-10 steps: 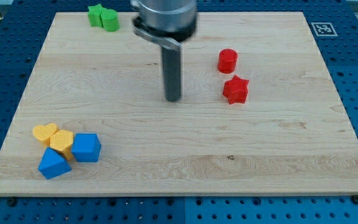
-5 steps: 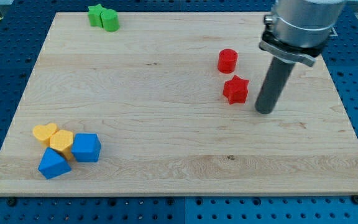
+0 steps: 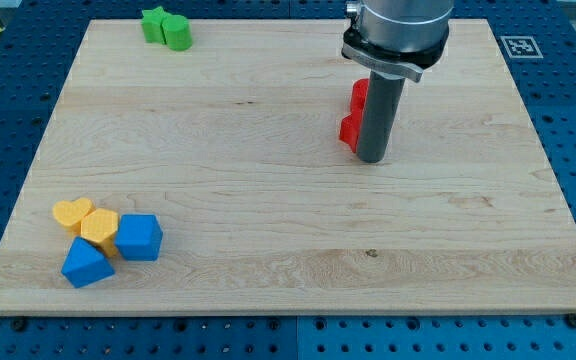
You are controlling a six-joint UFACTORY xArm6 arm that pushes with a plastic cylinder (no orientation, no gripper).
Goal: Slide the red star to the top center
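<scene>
Red cylinder blocks red star path toward top.

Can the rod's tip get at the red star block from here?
Probably yes: my tip stands right against the red star block, which the rod partly hides, on its right side. Nothing lies between them; actual contact cannot be told.

You see my tip on the surface right of centre, against the star; four blocks cluster bottom left, two top left.
</scene>
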